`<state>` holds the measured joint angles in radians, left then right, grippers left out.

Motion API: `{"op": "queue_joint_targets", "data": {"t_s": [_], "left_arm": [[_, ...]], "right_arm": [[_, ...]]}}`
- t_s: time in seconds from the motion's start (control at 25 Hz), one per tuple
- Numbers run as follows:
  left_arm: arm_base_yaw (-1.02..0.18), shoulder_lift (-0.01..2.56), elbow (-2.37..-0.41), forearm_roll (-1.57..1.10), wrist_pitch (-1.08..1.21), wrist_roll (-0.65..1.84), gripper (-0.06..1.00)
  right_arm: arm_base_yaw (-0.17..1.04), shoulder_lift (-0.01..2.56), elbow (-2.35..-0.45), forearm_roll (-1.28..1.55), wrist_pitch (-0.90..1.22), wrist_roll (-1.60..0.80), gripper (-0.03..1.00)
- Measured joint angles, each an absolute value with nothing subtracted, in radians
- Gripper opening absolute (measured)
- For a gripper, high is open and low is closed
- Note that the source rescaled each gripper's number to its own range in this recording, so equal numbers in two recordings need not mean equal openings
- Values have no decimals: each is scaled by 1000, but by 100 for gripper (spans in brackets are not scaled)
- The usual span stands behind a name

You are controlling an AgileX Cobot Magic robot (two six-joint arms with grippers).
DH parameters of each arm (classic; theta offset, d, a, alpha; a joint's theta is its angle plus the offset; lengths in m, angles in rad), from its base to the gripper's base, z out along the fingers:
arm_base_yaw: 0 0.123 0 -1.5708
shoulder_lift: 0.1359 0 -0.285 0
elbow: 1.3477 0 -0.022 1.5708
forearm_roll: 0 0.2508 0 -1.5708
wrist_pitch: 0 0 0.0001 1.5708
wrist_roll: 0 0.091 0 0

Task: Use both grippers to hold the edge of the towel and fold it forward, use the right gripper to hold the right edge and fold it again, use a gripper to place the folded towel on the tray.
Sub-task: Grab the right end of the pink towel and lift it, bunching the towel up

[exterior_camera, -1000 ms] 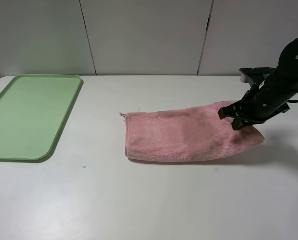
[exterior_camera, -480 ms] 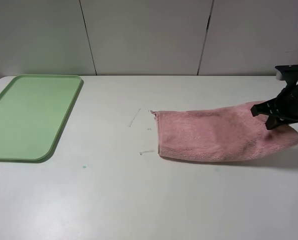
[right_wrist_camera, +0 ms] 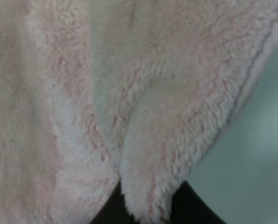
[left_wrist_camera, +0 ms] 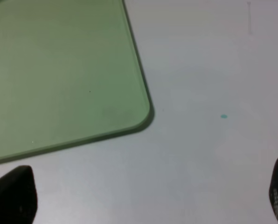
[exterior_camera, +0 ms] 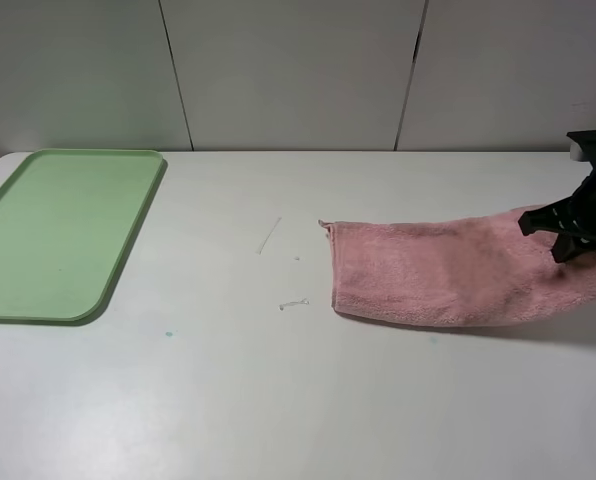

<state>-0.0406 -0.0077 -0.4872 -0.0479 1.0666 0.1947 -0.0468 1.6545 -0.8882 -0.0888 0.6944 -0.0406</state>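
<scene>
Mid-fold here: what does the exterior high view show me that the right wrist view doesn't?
Only exterior high: the tray far left, the whole folded towel on the table, the right gripper at its right end. Only right wrist: pile bunched between the black fingers, a closed pinch. Both: the pink towel.

No text, label, brand, number or sign is showing legibly anywhere: nothing readable is appearing on the towel (exterior_camera: 448, 270), the tray (exterior_camera: 58, 230) or the surface (exterior_camera: 278, 400).
</scene>
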Motion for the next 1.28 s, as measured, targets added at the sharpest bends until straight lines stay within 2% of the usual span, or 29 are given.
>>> {"op": "queue_joint_targets", "data": {"t_s": [0.64, 1.28], "left_arm": [[-41, -8, -487, -48, 1067, 195, 100], [-41, -8, -487, -48, 1067, 195, 100]], "right_arm": [[169, 1581, -999, -82, 787, 41, 8], [329, 1561, -1014, 17, 794, 89, 8]]}}
